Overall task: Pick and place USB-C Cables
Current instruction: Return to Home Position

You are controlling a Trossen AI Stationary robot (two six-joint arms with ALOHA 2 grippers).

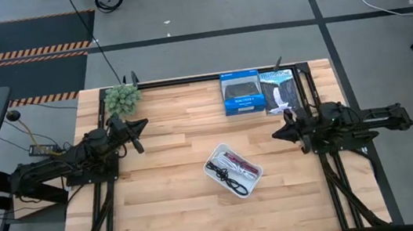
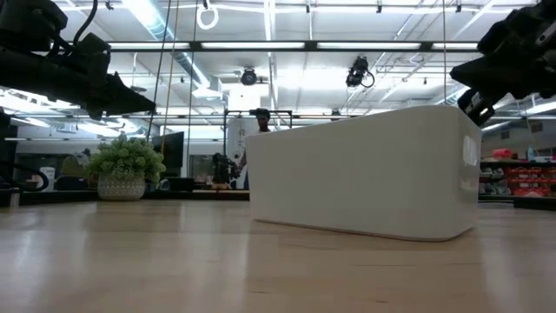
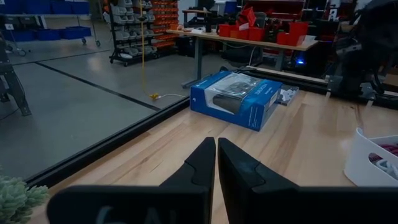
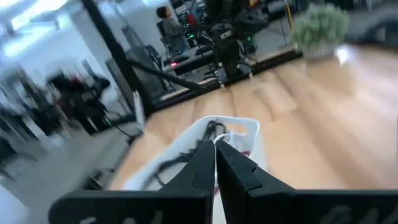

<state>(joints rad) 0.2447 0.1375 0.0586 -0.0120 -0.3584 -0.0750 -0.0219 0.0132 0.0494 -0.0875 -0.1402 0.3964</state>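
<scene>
**Current step: return to home.** Judged from the layout, placement is complete and only arm stowage remains.

**Task items.** The USB-C cables point(image 1: 235, 173) lie inside the white tray point(image 1: 210, 167), which sits near the middle of the wooden table point(image 1: 170, 207). A black cable point(image 1: 236, 185) and a dark red cable point(image 1: 242, 164) can be made out. The lighter cables cannot be told apart from the tray's white interior. Every cable that can be seen is within the tray.

**Tool state.**
- Left gripper point(image 1: 143, 124): to the left of the tray and well apart from it, raised off the table. Its wrist view shows the fingers pressed together with nothing between them.
- Right gripper point(image 1: 276, 134): to the right of the tray, nearer than the left gripper, raised and pointing toward the tray. Its fingers meet tip to tip and hold nothing.

**Surroundings.** A blue retail box point(image 1: 241, 93) and a dark-covered book lie beyond the tray at the far edge. A small potted plant point(image 1: 122, 99) stands far-left of the tray, just beyond the left gripper.

**Next move.** No grasp is required. Each arm should fold to its rest pose with fingers kept together. The left arm should keep off the plant, and the right arm off the dark-covered book.
</scene>
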